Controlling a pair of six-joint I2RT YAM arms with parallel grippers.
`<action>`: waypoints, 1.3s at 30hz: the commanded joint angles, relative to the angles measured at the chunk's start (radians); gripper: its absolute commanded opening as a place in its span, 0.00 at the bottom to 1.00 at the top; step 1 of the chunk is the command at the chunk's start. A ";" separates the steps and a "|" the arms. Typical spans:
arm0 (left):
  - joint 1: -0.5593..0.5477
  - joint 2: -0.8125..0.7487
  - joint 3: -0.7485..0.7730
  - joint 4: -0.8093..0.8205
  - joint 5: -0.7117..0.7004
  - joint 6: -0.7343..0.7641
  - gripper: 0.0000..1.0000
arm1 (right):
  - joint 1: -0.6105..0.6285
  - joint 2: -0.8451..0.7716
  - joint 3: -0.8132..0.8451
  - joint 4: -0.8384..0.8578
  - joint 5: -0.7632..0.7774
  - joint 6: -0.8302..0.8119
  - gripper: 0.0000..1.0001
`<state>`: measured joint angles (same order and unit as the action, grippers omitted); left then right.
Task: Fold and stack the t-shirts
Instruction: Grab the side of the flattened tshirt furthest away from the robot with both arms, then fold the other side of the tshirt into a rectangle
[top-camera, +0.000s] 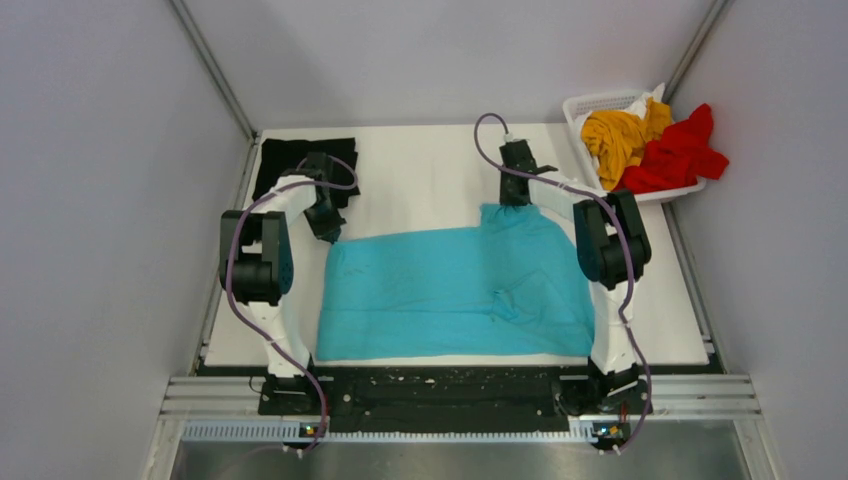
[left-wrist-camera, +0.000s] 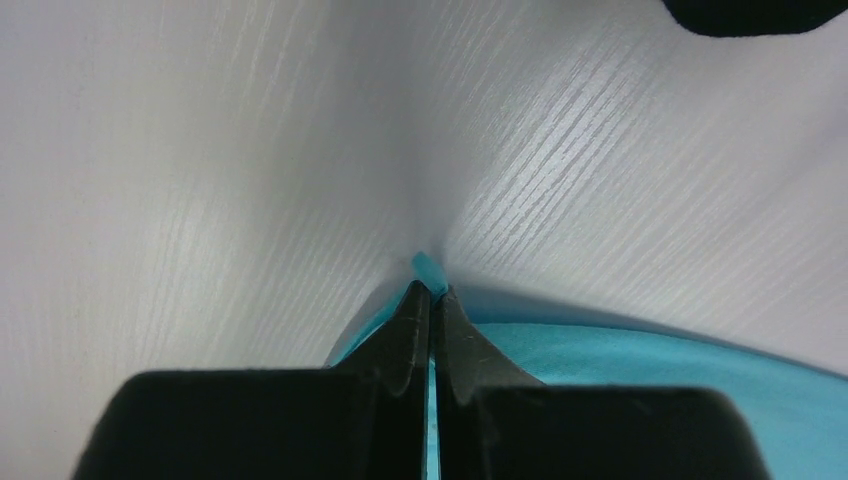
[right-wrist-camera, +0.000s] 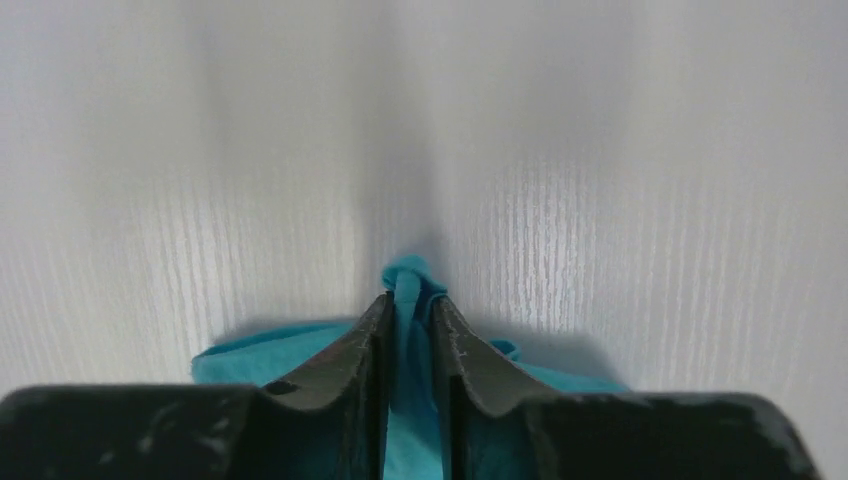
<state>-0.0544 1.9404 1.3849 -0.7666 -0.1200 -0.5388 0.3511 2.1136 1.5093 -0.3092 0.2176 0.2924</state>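
Observation:
The turquoise t-shirt (top-camera: 455, 290) lies spread across the near middle of the white table. My left gripper (top-camera: 328, 232) is shut on its far left corner; the left wrist view shows a sliver of turquoise cloth (left-wrist-camera: 428, 268) pinched between the closed jaws. My right gripper (top-camera: 513, 200) is shut on its far right corner, with a bunch of turquoise cloth (right-wrist-camera: 408, 275) between the jaws. A black t-shirt (top-camera: 300, 160) lies folded at the far left. The mustard yellow t-shirt (top-camera: 620, 135) and the red t-shirt (top-camera: 680, 150) lie crumpled in the basket.
The white lattice basket (top-camera: 590, 105) stands at the far right corner, overhanging the table edge. Grey walls close in on both sides. Bare white table (top-camera: 420, 170) lies between the black shirt and the basket. The arm bases stand on a black rail at the near edge.

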 joint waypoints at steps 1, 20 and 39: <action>-0.003 -0.002 0.050 -0.011 0.005 0.014 0.00 | 0.013 -0.014 0.010 -0.002 -0.044 0.002 0.09; -0.031 -0.157 -0.085 0.022 -0.018 -0.023 0.00 | 0.062 -0.520 -0.356 0.112 -0.134 -0.063 0.00; -0.073 -0.475 -0.384 0.024 -0.090 -0.115 0.00 | 0.137 -1.002 -0.634 -0.186 -0.205 0.056 0.00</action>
<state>-0.1204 1.5288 1.0447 -0.7414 -0.1780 -0.6197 0.4706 1.1786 0.8974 -0.4164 0.0315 0.2996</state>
